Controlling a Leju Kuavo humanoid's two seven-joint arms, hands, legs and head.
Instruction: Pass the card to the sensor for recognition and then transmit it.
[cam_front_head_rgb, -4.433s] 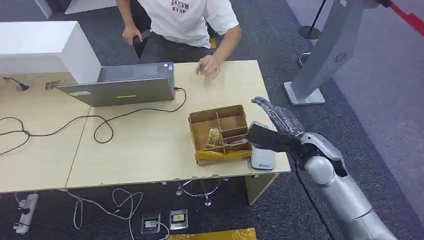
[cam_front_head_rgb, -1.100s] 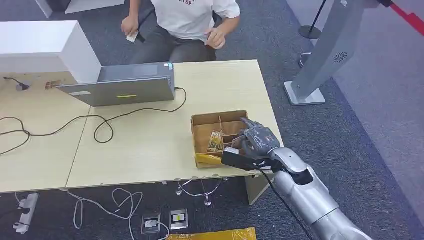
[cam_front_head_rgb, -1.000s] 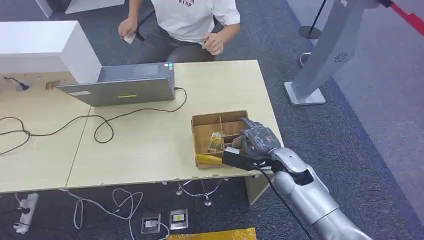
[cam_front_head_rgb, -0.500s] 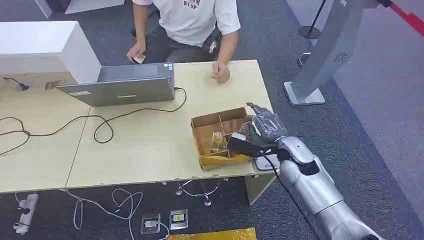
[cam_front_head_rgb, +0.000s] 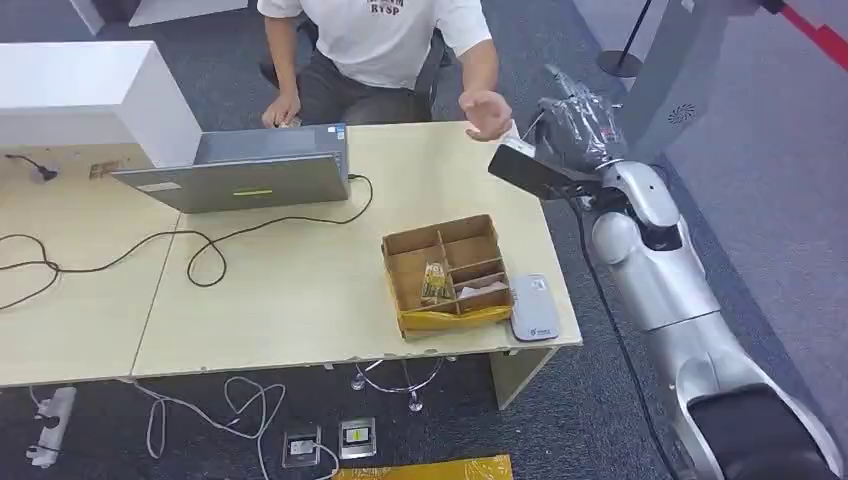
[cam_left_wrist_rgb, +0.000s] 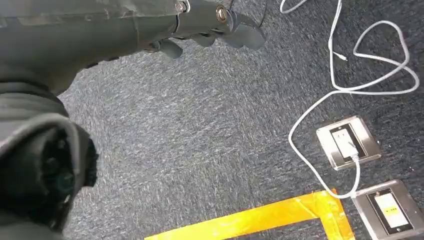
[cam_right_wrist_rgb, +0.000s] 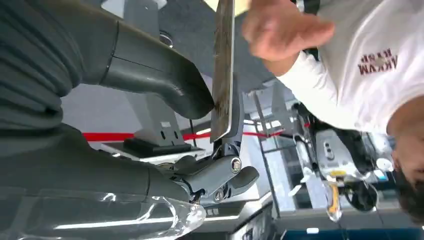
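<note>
Right wrist view: the card (cam_right_wrist_rgb: 223, 70) is pinched between thumb and fingers of the right hand (cam_front_head_rgb: 578, 128), held up toward a person's hand (cam_front_head_rgb: 487, 113). It is judged thin, stiff, light, slippery; the free edge is best taken.

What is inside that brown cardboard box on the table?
The cardboard box is split by dividers into compartments. One compartment holds a small yellowish packet. Whether anything lies under the packet, or low behind the dividers, cannot be seen.
</note>
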